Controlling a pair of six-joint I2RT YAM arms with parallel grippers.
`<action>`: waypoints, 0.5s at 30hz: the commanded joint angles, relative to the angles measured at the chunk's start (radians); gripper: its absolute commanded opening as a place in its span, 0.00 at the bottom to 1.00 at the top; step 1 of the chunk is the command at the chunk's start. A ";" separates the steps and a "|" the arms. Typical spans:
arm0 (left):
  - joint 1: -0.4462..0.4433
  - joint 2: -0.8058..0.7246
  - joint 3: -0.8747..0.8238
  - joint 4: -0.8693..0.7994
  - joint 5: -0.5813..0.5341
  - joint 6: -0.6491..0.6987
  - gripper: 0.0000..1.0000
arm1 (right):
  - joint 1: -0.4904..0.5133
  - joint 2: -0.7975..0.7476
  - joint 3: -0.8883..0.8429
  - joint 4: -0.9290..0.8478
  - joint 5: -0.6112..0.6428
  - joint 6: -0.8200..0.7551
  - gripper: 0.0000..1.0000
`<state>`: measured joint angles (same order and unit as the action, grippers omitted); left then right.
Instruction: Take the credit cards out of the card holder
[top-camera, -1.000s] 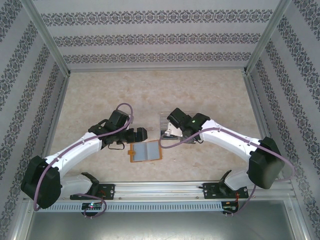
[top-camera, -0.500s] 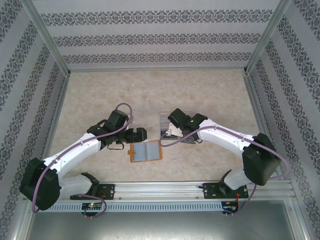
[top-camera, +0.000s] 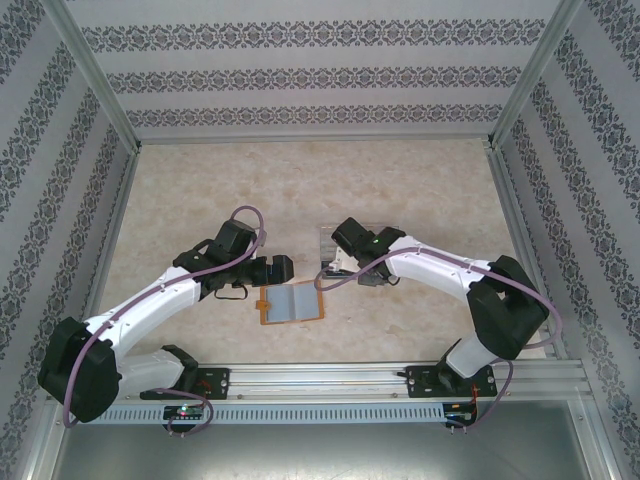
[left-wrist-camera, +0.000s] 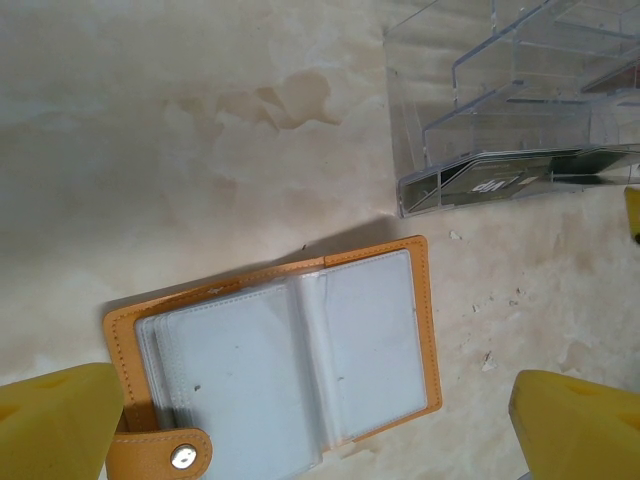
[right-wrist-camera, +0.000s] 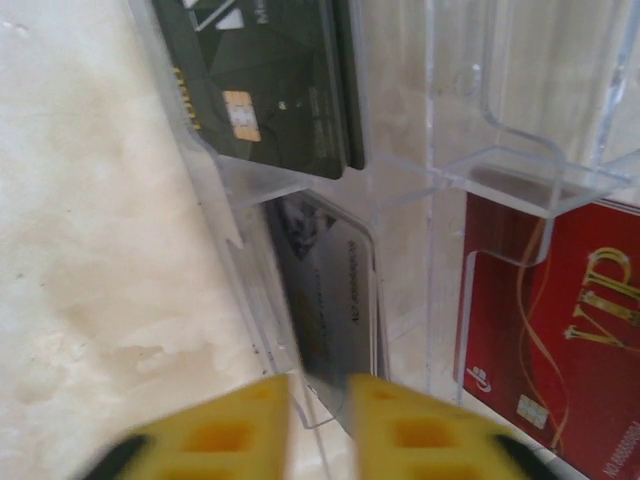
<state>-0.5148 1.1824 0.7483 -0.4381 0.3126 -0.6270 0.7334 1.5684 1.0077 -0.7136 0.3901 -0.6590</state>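
**A:** Where is the card holder sitting?

**B:** My left wrist camera shows it best. The card holder lies opened flat on the table, snap tab at its near left corner. My left gripper hangs over it with its jaws spread wide, one yellow tip in each lower corner. The clear tray stands just beyond the holder, not touching it.

**A:** And your right side?

**B:** From overhead I see the right gripper at the tray's near end, but I can't read its jaws there. Its own camera shows them parted by a narrow gap. A pale card leans in one compartment, its near end running down to that gap. I can't tell whether the pads touch it. A black card sits in the compartment beyond, and a red card in the one alongside.
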 joint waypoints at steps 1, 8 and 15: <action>0.009 -0.020 -0.007 -0.019 0.001 0.027 1.00 | -0.017 0.014 0.013 0.034 0.076 0.008 0.36; 0.007 -0.014 -0.008 -0.013 0.009 0.030 1.00 | -0.043 0.015 0.060 0.023 0.126 0.098 0.35; 0.007 -0.002 -0.008 -0.009 0.038 0.029 1.00 | -0.032 0.002 0.089 -0.039 0.158 0.264 0.30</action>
<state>-0.5148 1.1828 0.7483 -0.4377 0.3294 -0.6231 0.6952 1.5780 1.0687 -0.7055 0.5056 -0.5049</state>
